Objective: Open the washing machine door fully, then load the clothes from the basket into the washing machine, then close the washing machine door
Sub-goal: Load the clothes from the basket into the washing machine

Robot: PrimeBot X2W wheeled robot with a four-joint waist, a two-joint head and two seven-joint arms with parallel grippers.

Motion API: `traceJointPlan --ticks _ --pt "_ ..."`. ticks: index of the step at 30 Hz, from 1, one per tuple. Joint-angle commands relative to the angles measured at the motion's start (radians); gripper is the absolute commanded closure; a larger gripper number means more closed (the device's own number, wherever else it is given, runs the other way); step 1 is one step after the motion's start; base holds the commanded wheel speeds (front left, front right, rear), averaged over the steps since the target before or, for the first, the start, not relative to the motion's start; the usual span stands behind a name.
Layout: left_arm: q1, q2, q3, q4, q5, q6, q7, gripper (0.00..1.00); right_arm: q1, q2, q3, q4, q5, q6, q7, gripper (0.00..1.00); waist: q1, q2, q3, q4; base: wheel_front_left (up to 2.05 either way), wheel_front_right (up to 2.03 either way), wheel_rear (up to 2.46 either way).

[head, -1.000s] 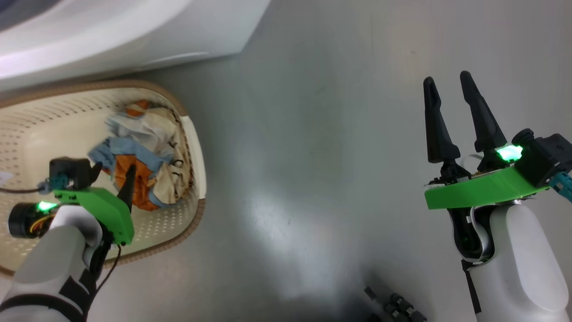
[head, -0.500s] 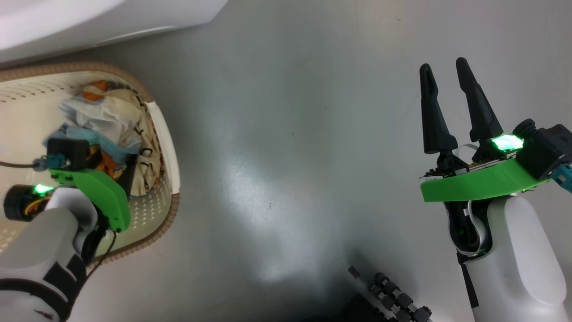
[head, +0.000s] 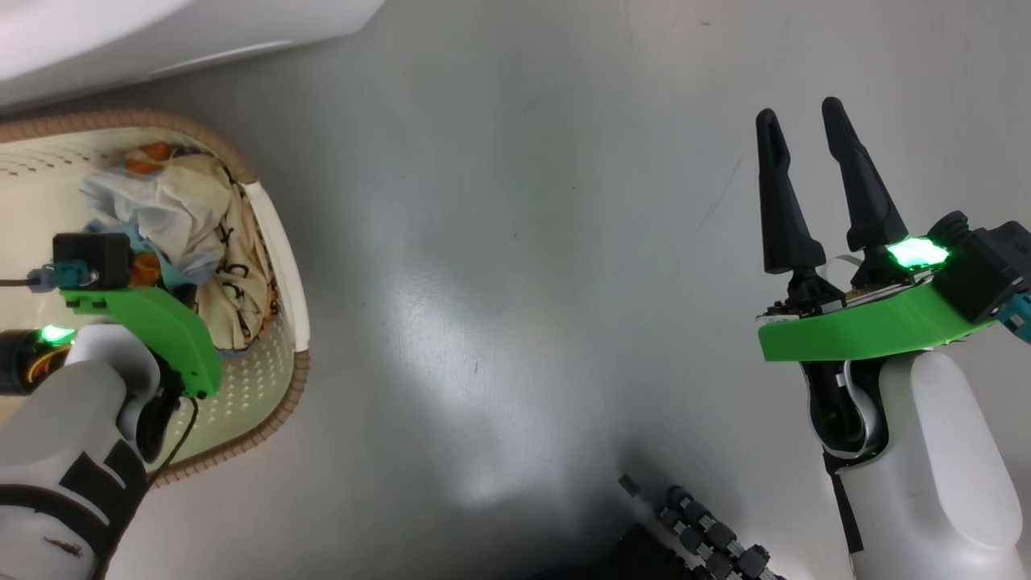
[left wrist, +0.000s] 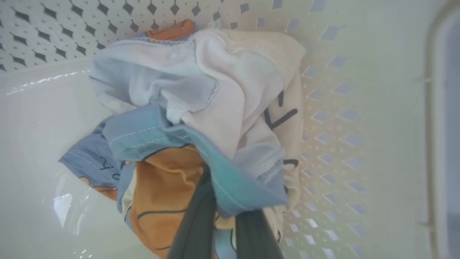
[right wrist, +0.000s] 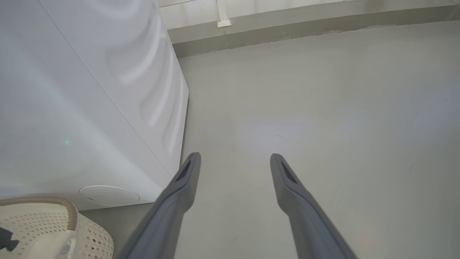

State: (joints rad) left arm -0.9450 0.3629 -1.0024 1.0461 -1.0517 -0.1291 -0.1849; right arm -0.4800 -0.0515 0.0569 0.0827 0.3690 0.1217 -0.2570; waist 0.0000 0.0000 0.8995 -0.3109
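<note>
The left tool (left wrist: 219, 216) is down inside the basket (head: 298, 387), its two dark fingers drawn narrow and pinching a fold of the clothes (left wrist: 215, 90). In the left wrist view the fingers run up into orange and blue fabric, with a blue hem lying over them. The clothes lie bunched in one heap: light blue and white cloth on top, orange below, and a cream piece with dark lettering pressed against the perforated basket wall (left wrist: 341, 108). In the head view the heap (head: 185, 209) sits at the basket's right end, against the white handle, partly hidden by the left arm's green mount.

The basket stands on the grey floor (head: 515, 282) just beside the washing machine (head: 161, 32), whose white body fills the upper left corner of that view. The right wrist view shows the machine's white side (right wrist: 90, 90) and the basket's brown rim (right wrist: 68, 210) close below it.

The right tool (head: 800, 113) hangs over bare floor well apart from the basket, its fingers spread wide and holding nothing
</note>
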Motion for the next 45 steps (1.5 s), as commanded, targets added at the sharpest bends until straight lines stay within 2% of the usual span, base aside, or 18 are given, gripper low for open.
traceJointPlan --ticks 1,6,11,17,23,27,38,45 --pt "0.000 0.021 0.003 0.003 -0.022 -0.002 -0.019 1.00 0.019 0.001 0.010 -0.021 -0.012 0.009 -0.005 0.00 0.0000 0.0000 -0.015 0.011 0.00 0.00 0.00" --pt "0.004 0.013 0.005 0.016 -0.058 -0.002 -0.059 1.00 0.020 0.001 0.006 -0.016 -0.023 0.009 -0.005 0.00 0.0000 0.0000 -0.051 0.028 0.00 0.00 0.00" --pt "0.019 0.011 0.084 -0.009 -0.054 -0.002 -0.076 1.00 0.026 0.001 0.002 -0.006 -0.039 0.009 -0.005 0.00 0.0000 0.0000 -0.115 0.060 0.00 0.00 0.00" --pt "0.118 0.002 0.282 -0.075 0.097 -0.002 -0.077 1.00 0.056 -0.011 -0.005 0.017 -0.054 0.009 -0.005 0.00 0.0000 0.0000 -0.218 0.103 0.00 0.00 0.00" --pt "0.257 -0.039 0.494 -0.176 0.285 -0.002 -0.077 1.00 0.117 -0.045 -0.005 0.041 -0.057 0.009 -0.005 0.00 0.0000 0.0000 -0.337 0.149 0.00 0.00 0.00" --pt "0.342 -0.064 0.601 -0.253 0.398 -0.002 -0.077 1.00 0.158 -0.069 -0.002 0.052 -0.057 0.009 -0.005 0.00 0.0000 0.0000 -0.407 0.176 0.00 0.00 0.00" --pt "0.539 -0.115 0.822 -0.508 0.607 -0.002 -0.077 1.00 0.249 -0.115 -0.014 0.065 -0.057 0.009 -0.005 0.00 0.0000 0.0000 -0.558 0.225 0.00 0.00 0.00" --pt "0.660 -0.140 0.906 -0.683 0.686 -0.002 -0.077 1.00 0.311 -0.123 -0.039 0.065 -0.059 0.009 -0.005 0.00 0.0000 0.0000 -0.633 0.253 0.00 0.00 0.00"
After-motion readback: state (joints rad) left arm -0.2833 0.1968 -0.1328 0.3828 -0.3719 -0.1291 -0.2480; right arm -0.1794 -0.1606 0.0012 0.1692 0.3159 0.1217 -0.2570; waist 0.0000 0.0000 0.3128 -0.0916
